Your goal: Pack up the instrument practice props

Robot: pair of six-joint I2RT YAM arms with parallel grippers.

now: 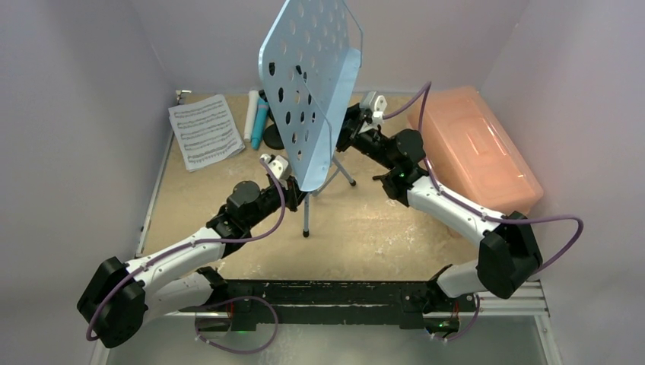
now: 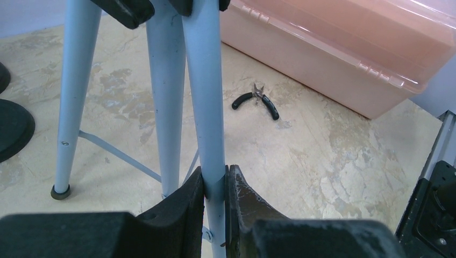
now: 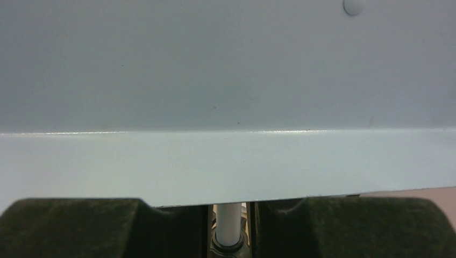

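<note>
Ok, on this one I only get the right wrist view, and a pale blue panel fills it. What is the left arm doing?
Observer: The left gripper is shut on one pale blue tube of the music rack, low under its perforated panel.
Operator: Is anything packed yet?
Observer: It seems not. The sheet music, white microphone and blue microphone lie on the table, far side, left.
Operator: And the box?
Observer: The pink box sits on the right with its lid on, and pliers lie on the table beside it.
</note>
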